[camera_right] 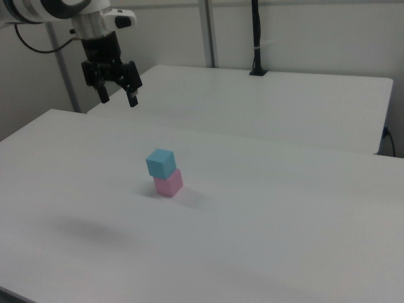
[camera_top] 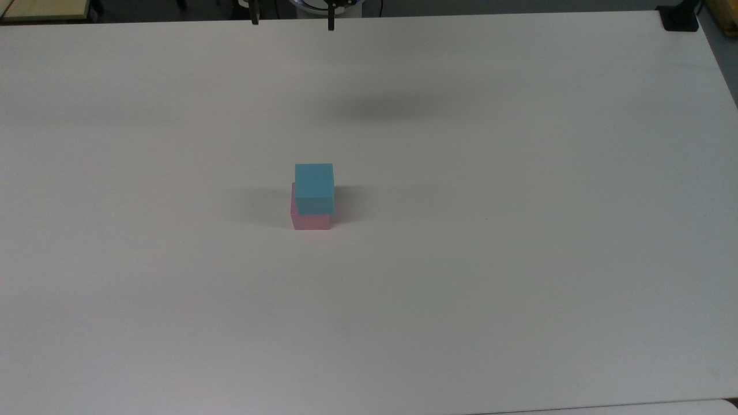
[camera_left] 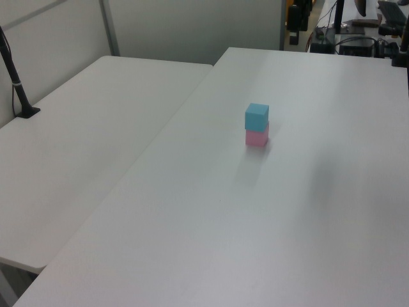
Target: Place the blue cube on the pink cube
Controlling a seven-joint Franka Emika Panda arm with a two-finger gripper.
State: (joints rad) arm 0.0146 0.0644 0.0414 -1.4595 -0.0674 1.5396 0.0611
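The blue cube (camera_top: 314, 185) rests on top of the pink cube (camera_top: 310, 221) near the middle of the white table (camera_top: 519, 230). It sits slightly offset toward the top view's right. The same stack stands in the left view, blue cube (camera_left: 257, 116) over pink cube (camera_left: 257, 137), and in the right view, blue cube (camera_right: 161, 163) over pink cube (camera_right: 169, 183). My gripper (camera_right: 118, 98) hangs open and empty, high above the table and well back from the stack, toward the right view's upper left. Its two fingertips (camera_top: 255, 19) poke in at the top view's upper edge.
A second white table (camera_left: 89, 128) adjoins on the left view's left, carrying a black post (camera_left: 16, 83). A black clamp (camera_top: 680, 17) sits at the top view's far right corner. Cables and equipment (camera_left: 358, 38) lie beyond the far edge.
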